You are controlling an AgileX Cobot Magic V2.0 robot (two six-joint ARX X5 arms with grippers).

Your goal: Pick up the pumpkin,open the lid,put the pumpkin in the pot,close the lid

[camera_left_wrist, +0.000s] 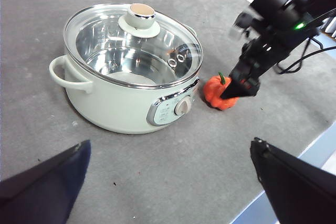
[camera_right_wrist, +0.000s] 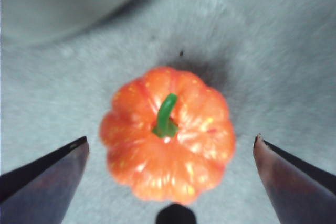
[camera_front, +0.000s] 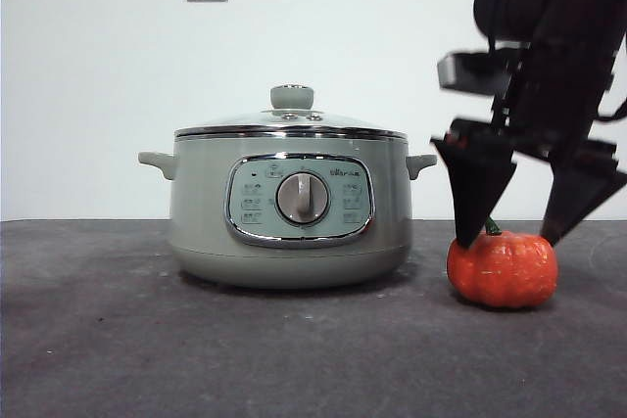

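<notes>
- pumpkin (camera_front: 503, 268) sits upright on the table (camera_front: 294, 359), just beside the pot (camera_front: 290, 208) on the side away from the pot's bare handle, near the front; stem (camera_right_wrist: 166, 114) up. not touching the pot.
- right gripper (camera_front: 521, 240) hangs directly over the pumpkin, jaws spread wide, one tip on each flank of it, at about stem height. nothing held. the wrist view puts the pumpkin dead centre between the jaws, so this reads as a lined-up top grasp, not closed yet.
- judgement: jaws wide because the ribbed body is broad; needs to go lower before clamping, or the tips may slip off the rounded top.
- pot stands mid-table, dial (camera_front: 302, 198) facing front.
- lid (camera_left_wrist: 134, 43) seated on the pot, knob (camera_left_wrist: 142, 10) up; through the glass the pot looks empty.
- left gripper (camera_left_wrist: 168, 182) waits high and well back from the pot, jaws apart, empty; likely kept free for the lid knob.
- step in hand: picking up the pumpkin; lid work not begun.
</notes>
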